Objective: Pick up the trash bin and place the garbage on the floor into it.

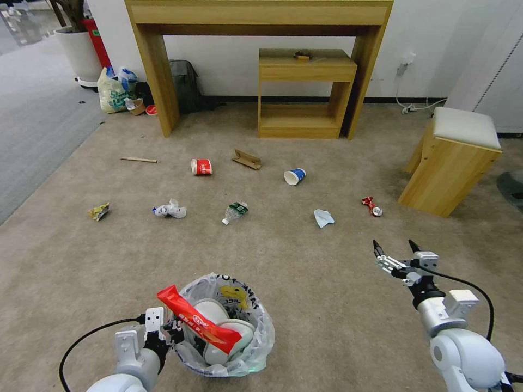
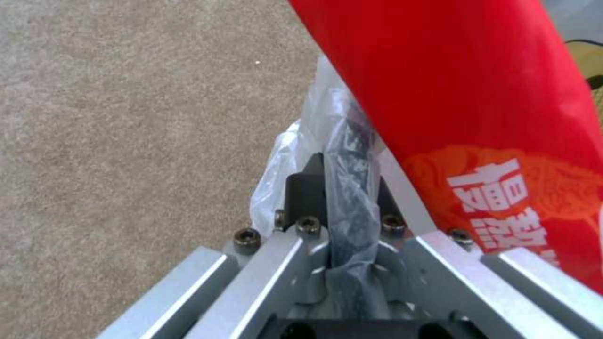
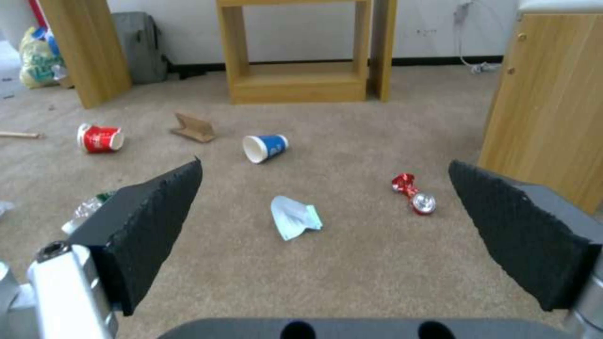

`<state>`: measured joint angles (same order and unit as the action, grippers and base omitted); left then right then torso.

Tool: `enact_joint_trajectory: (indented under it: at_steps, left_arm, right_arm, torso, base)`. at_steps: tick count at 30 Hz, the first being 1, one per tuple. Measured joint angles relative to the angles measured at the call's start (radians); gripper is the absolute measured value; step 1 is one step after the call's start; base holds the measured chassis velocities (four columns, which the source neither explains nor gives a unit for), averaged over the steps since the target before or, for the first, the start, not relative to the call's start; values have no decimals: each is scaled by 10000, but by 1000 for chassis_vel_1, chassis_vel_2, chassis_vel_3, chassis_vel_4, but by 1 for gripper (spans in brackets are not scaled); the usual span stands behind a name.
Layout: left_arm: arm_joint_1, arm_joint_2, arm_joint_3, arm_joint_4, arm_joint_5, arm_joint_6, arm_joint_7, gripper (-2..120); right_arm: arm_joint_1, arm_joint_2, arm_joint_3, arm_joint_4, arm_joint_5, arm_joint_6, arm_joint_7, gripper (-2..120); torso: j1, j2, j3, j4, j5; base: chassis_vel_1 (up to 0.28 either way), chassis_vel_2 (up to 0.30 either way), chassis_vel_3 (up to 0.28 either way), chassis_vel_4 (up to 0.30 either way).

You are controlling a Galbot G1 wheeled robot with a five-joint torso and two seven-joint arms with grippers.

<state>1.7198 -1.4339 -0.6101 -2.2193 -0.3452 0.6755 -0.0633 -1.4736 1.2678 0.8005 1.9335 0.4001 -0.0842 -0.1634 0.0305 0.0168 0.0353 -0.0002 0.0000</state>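
The trash bin (image 1: 258, 325), lined with a crinkly plastic bag, hangs low in front of me. My left gripper (image 1: 172, 330) is shut on its rim (image 2: 349, 155). Inside lie white slippers (image 1: 235, 333) and a red wrapper (image 1: 198, 319) (image 2: 477, 117). My right gripper (image 1: 396, 249) is open above the floor (image 1: 305, 283), with nothing between its fingers (image 3: 157, 216). Beyond it lie crumpled paper (image 1: 323, 218) (image 3: 294, 217), a crushed can (image 1: 372, 206) (image 3: 414, 193) and a blue cup (image 1: 295, 176) (image 3: 265, 147). Farther left are a bottle (image 1: 235, 212), red cup (image 1: 201, 166), cardboard scrap (image 1: 247, 159), two wrappers (image 1: 170, 210) and a stick (image 1: 139, 159).
A wooden stool (image 1: 452, 158) stands right of the can. At the back wall are a wooden desk (image 1: 158, 81) and a low shelf (image 1: 305, 92), a grey backpack (image 1: 185, 84) and a yellow-green shopping bag (image 1: 114, 90). Grey carpet (image 1: 32, 120) borders the left side.
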Motion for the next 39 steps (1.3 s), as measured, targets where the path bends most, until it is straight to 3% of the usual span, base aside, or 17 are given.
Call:
enact_joint_trajectory:
  at_steps: [39]
  left_arm:
    - [128,100,205,-152,120,-62,91,0]
  right_arm:
    - [-50,81,-206,14,17,-61,-216,100]
  torso:
    - [0,0,1,0,-1]
  base:
    - [-130,130,125,-125]
